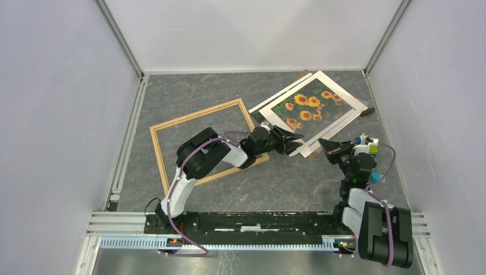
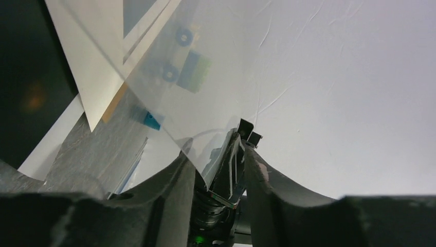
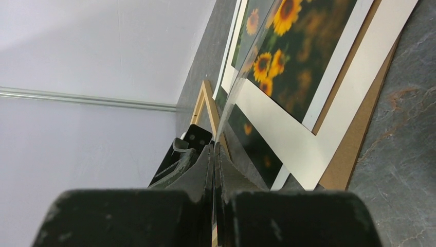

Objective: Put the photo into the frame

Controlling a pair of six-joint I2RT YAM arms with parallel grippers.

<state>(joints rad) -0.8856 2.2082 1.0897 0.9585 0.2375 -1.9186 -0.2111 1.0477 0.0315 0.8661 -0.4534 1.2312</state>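
Observation:
The photo (image 1: 312, 106) of sunflowers lies at the back right, showing through a white mat; it also shows in the right wrist view (image 3: 303, 56). The light wood frame (image 1: 195, 114) lies flat to its left, empty, and its corner shows in the right wrist view (image 3: 205, 100). A clear sheet (image 2: 216, 67) is tilted up over the stack. My right gripper (image 1: 322, 143) (image 3: 212, 149) is shut on the sheet's near edge (image 3: 241, 92). My left gripper (image 1: 297, 137) (image 2: 217, 151) is open, with a corner of the sheet between its fingers.
The white mat (image 1: 344, 89) (image 3: 288, 128) lies over a brown backing board (image 1: 369, 112) (image 3: 360, 139). White walls enclose the grey table on three sides. The left arm reaches across the frame's near right corner.

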